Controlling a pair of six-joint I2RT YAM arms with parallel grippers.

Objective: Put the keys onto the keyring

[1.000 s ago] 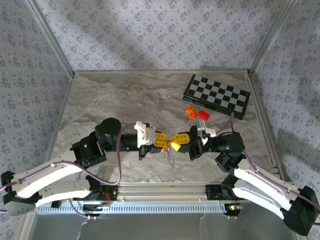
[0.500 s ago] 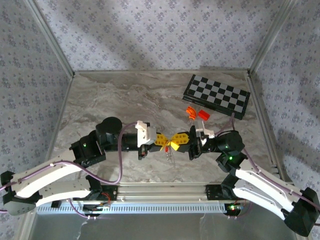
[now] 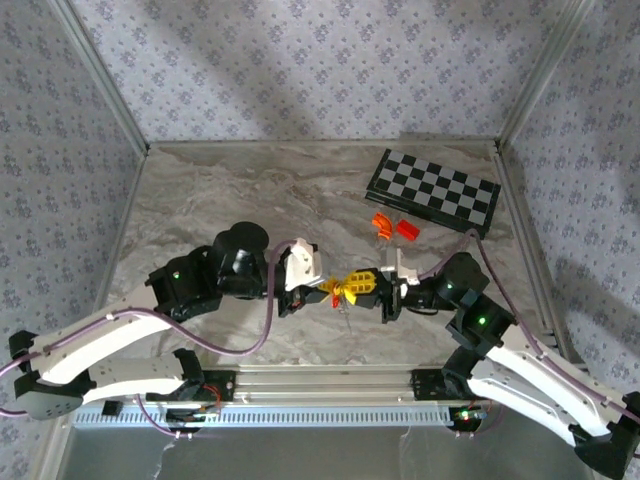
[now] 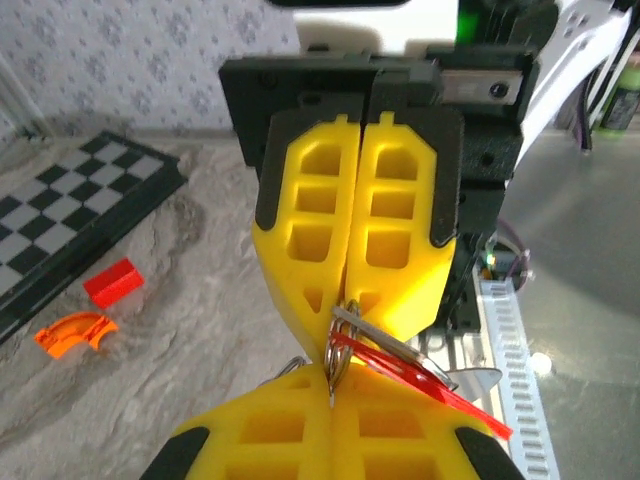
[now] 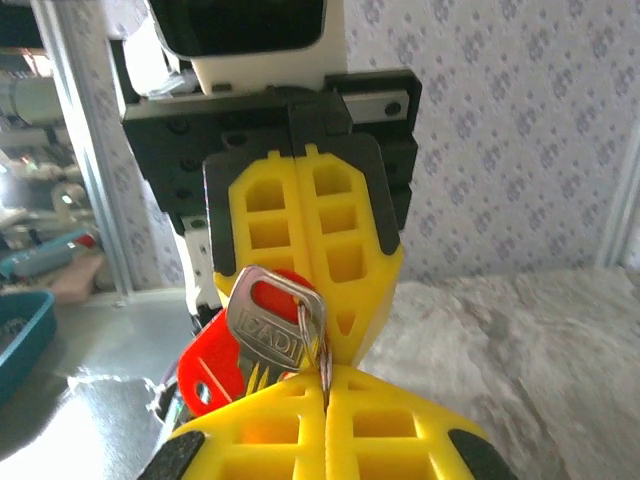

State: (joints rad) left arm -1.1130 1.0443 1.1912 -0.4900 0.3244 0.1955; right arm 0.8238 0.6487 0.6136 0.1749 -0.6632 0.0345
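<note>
My left gripper [image 3: 330, 290] and right gripper [image 3: 362, 287] meet tip to tip above the middle of the table, near the front. Both are shut on the keyring [image 4: 338, 355], a small metal split ring pinched in each pair's seam. In the left wrist view my own yellow fingers [image 4: 260, 440] are at the bottom and the right gripper's are above. A silver key [image 5: 270, 330] hangs from the keyring [image 5: 322, 345] by its head hole, with a flat red tag [image 5: 205, 375] behind it. The key [image 4: 400, 350] and red tag [image 4: 440, 390] stick out sideways.
A folded chessboard [image 3: 432, 193] lies at the back right of the marble table [image 3: 220, 200]. Two orange-red blocks [image 3: 381, 224] [image 3: 406, 229] sit just in front of it, behind the right gripper. A metal rail [image 3: 320, 380] runs along the near edge, and patterned walls close three sides.
The left arm's wrist has swung right, closer to the meeting point, and the right arm's elbow has shifted right and nearer. The pinched ring has stayed almost in place.
</note>
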